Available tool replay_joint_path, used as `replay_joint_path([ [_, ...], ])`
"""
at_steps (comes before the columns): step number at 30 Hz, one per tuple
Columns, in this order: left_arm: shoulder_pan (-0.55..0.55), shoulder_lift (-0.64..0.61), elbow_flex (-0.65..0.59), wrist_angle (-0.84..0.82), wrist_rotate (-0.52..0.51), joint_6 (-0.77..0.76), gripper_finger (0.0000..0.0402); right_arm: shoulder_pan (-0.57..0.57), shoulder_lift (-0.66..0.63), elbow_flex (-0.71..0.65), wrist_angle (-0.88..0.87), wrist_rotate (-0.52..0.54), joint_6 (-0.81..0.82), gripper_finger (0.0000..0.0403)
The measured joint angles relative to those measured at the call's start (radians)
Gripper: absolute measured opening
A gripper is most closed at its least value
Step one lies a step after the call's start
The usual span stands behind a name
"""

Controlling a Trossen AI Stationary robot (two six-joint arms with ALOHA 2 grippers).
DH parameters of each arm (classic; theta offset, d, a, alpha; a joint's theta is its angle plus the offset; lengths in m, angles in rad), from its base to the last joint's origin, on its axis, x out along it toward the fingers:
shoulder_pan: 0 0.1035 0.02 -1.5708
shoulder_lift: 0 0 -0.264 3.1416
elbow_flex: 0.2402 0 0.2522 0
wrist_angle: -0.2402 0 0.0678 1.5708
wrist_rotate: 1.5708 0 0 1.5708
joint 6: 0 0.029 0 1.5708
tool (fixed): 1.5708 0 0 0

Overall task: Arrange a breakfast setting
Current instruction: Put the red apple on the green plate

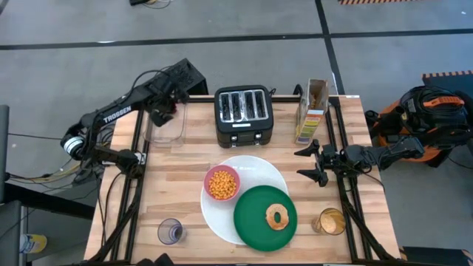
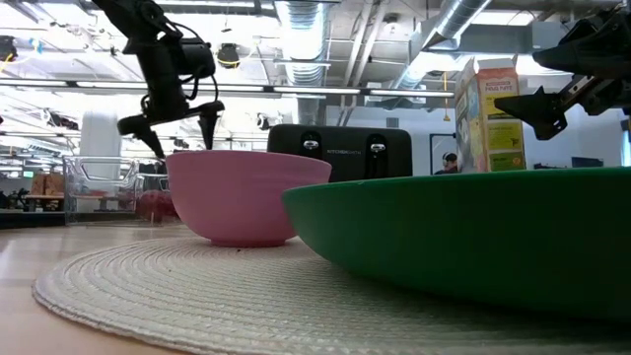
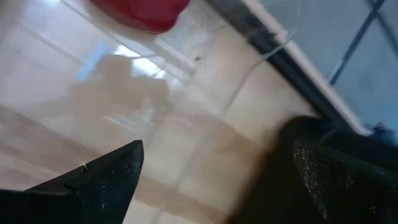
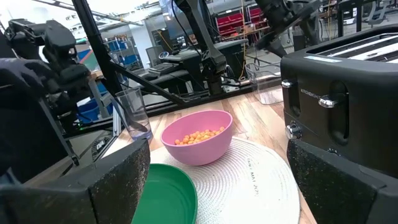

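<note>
- The left gripper [image 1: 164, 112] hung with fingers spread wide, empty, above the clear rectangular plastic container [image 1: 167, 127].
- The red food piece [image 3: 142, 11] lay inside that container, just beneath the fingertips.
- The right gripper [image 1: 314, 164] waited open at the table's right edge.

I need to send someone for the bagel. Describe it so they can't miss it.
Start at the large white round placemat in front of the black toaster. The dark-green plate overlaps its near right edge. The bagel lies on it: a toasted tan ring, the only food there.
</note>
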Motion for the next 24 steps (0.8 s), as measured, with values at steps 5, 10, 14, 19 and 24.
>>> replay_joint_path([
  [5,0.000,0.000,0.000,0.054,0.045,-0.115,0.0400,0.000,0.000,0.000,0.000,0.000,0.000,0.0398],
  [10,-0.006,0.000,0.000,0.054,0.075,-0.245,0.0400,0.000,0.000,0.000,0.000,0.000,0.000,0.0398],
  [14,-0.011,0.000,0.000,0.085,0.124,-0.387,0.0400,0.000,0.000,0.000,0.000,0.000,0.000,0.0398],
  [19,-0.022,0.000,0.000,0.124,0.223,-0.580,0.0400,0.000,0.000,0.000,0.000,0.000,0.000,0.0398],
  [24,-0.023,-0.016,0.000,0.139,0.342,-0.716,0.0400,0.000,0.000,0.000,0.000,0.000,0.000,0.0398],
])
